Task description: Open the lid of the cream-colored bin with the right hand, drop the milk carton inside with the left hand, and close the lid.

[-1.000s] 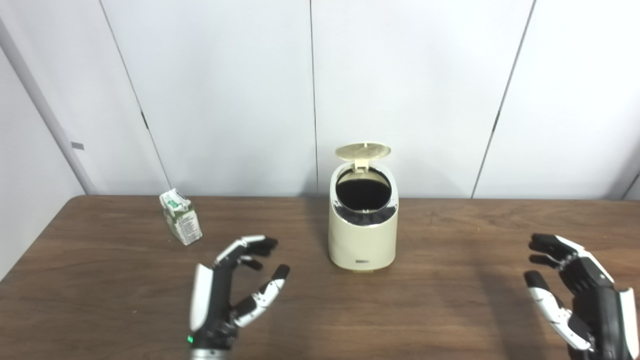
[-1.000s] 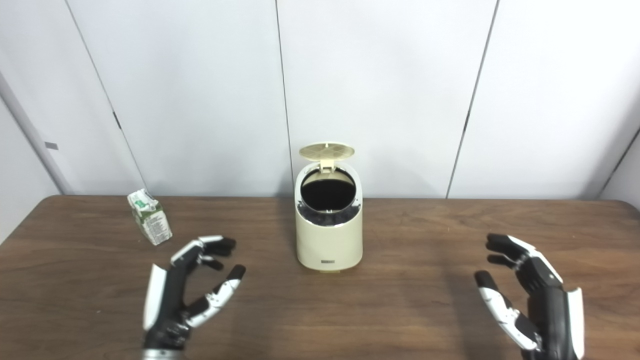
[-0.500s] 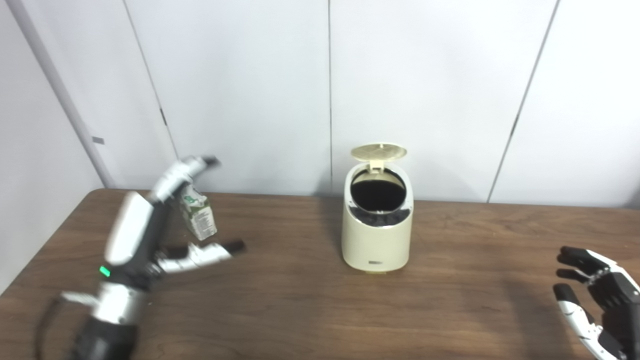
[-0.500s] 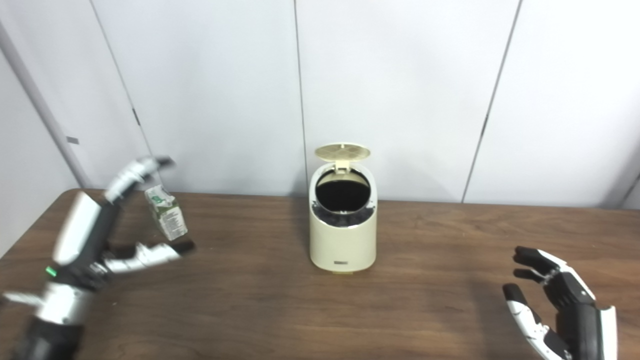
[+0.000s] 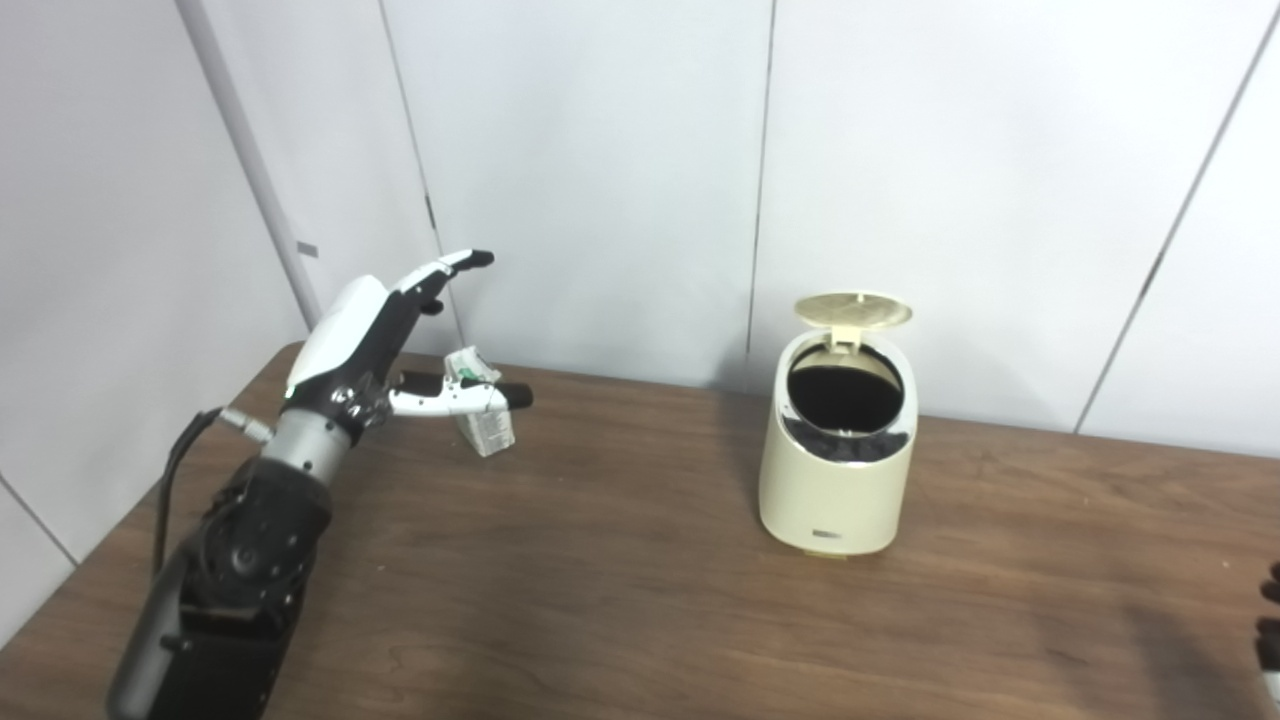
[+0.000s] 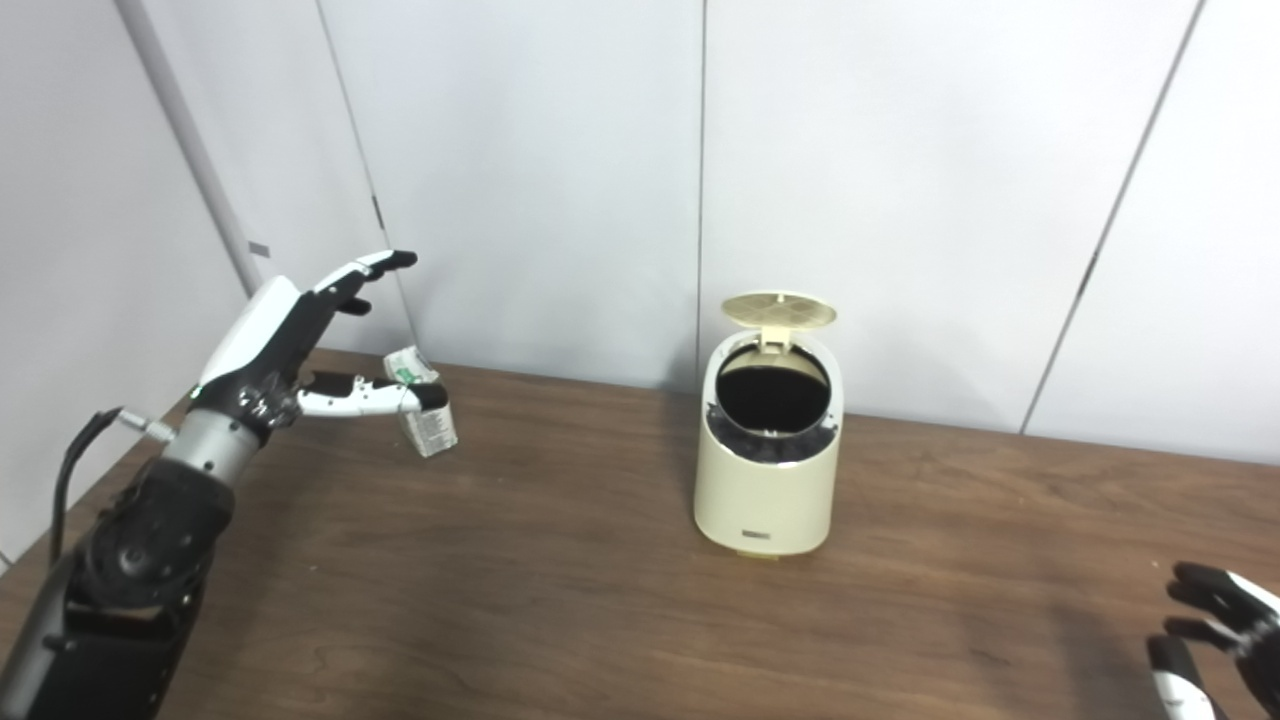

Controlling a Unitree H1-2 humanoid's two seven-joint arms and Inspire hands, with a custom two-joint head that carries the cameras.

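Observation:
The cream-colored bin (image 5: 835, 490) stands on the brown table (image 5: 600, 580) with its round lid (image 5: 853, 309) tipped up and its dark inside showing. The small white and green milk carton (image 5: 490, 432) stands at the far left of the table, close to the wall. My left hand (image 5: 370, 345) is open at the carton: its fingers reach over the top and its thumb lies across the front. I cannot tell if it touches. My right hand (image 6: 1215, 640) is partly open and empty, low at the right edge, far from the bin.
White wall panels (image 5: 620, 180) rise right behind the table's back edge. The table's left edge (image 5: 60, 580) runs close beside my left arm. A black cable (image 5: 180, 460) hangs off my left forearm.
The camera has turned left, so the bin sits further right in the picture. My left hand has lifted and reached left and back to the carton. The right hand has slid nearly out of view.

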